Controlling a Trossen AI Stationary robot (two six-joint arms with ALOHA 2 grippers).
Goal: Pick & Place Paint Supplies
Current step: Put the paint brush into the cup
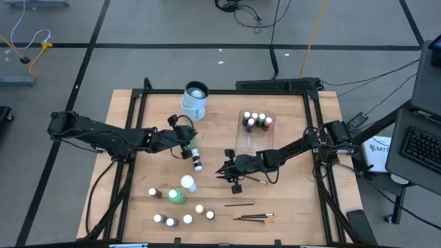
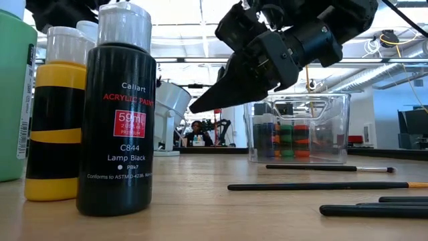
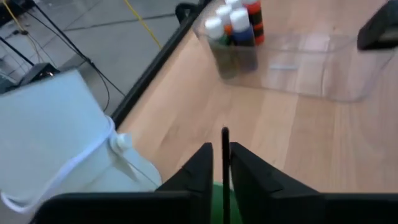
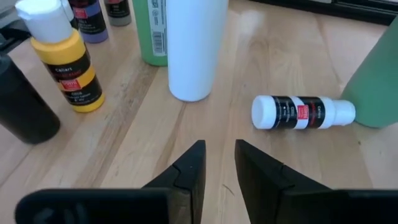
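Note:
My left gripper [image 1: 186, 143] hovers just near of the white-and-pale-blue mug [image 1: 195, 100], shut on a thin dark brush [image 3: 225, 146]. A green shape [image 3: 217, 196] that I cannot identify shows under its fingers. My right gripper [image 4: 217, 165] hangs above the table's middle [image 1: 231, 170], narrowly open, with nothing between its fingers. A small white bottle [image 4: 303, 112] lies on its side ahead of it. A white bottle [image 4: 193, 50], the larger green bottle [image 1: 176, 196], a yellow one [image 4: 68, 65] and a black one [image 2: 117, 114] stand upright. Several brushes [image 1: 253, 217] lie flat. My left gripper pinches the brush between its two fingers. The brush runs along the fingers, and its end [image 3: 225, 132] pokes out just beyond the fingertips [image 3: 202, 158]. That end is clear of the table; the rest is hidden by the gripper.
The clear tub [image 1: 265, 138] sits toward the table's far right, with several small bottles [image 1: 255, 122] standing at its far end. More tiny bottles [image 1: 171, 220] stand near the near edge. Bare wood lies between the tub and the mug.

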